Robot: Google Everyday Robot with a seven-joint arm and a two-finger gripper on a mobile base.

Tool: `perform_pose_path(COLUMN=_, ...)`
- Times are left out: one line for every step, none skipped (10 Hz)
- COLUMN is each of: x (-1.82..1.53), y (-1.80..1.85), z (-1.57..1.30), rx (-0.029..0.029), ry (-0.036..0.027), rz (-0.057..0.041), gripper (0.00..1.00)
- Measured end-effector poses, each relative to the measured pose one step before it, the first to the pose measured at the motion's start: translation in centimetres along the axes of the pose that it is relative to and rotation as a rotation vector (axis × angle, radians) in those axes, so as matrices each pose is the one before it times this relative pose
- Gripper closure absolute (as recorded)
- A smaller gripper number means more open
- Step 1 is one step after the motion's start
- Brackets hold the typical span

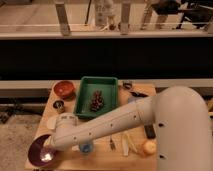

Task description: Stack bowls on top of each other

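The large dark purple-maroon bowl (40, 151) sits at the table's front left corner. The smaller red-orange bowl (64, 89) sits at the back left of the table, apart from it. My white arm reaches across the table from the right, and my gripper (51, 146) is at the far right rim of the purple bowl, mostly hidden behind the wrist.
A green tray (85, 98) holding dark grapes (96, 100) stands mid-table. A tiny dark metal cup (58, 105) is left of it. A small blue cup (86, 147) is under the arm. A banana (128, 143), an orange fruit (149, 147) and utensils lie at the front right.
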Motion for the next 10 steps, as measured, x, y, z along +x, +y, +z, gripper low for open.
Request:
perform_pose_path(x=0.062, y=0.361, z=0.570, rx=0.00397, ry=-0.01461, rz=0.00507, gripper=0.27)
perform_pose_path(x=0.116, y=0.205, z=0.359, rx=0.00212, ry=-0.01048, rz=0.00172, gripper=0.38)
perform_pose_path(x=0.027, y=0.036, z=0.297, rx=-0.00061, ry=-0.00876, rz=-0.00235, gripper=0.47)
perform_pose_path(x=-0.007, y=-0.033, z=0.332, rx=-0.00148, ry=-0.01028, rz=-0.00285, gripper=0.58)
perform_pose_path(x=0.003, y=0.009, z=0.254, rx=-0.00135, ry=-0.00761, rz=-0.00116, gripper=0.67)
perform_pose_path(x=-0.045, y=0.054, z=0.222, rx=-0.00161, ry=-0.01014, rz=0.00205, gripper=0.80)
perform_pose_path(x=0.152, y=0.011, z=0.104, rx=-0.00025, ry=-0.00169, rz=-0.00125, gripper=0.88)
perform_pose_path(x=0.063, y=0.082, z=0.141, rx=-0.00232, ry=-0.00804, rz=0.00327, gripper=0.97)
perform_pose_path(x=0.037, y=0.041, z=0.083, rx=-0.00150, ry=-0.00489, rz=0.00406, gripper=1.00)
perform_pose_path(x=0.034, y=-0.002, z=-0.002, rx=0.00109, ry=-0.00190, rz=0.00376, gripper=1.00)
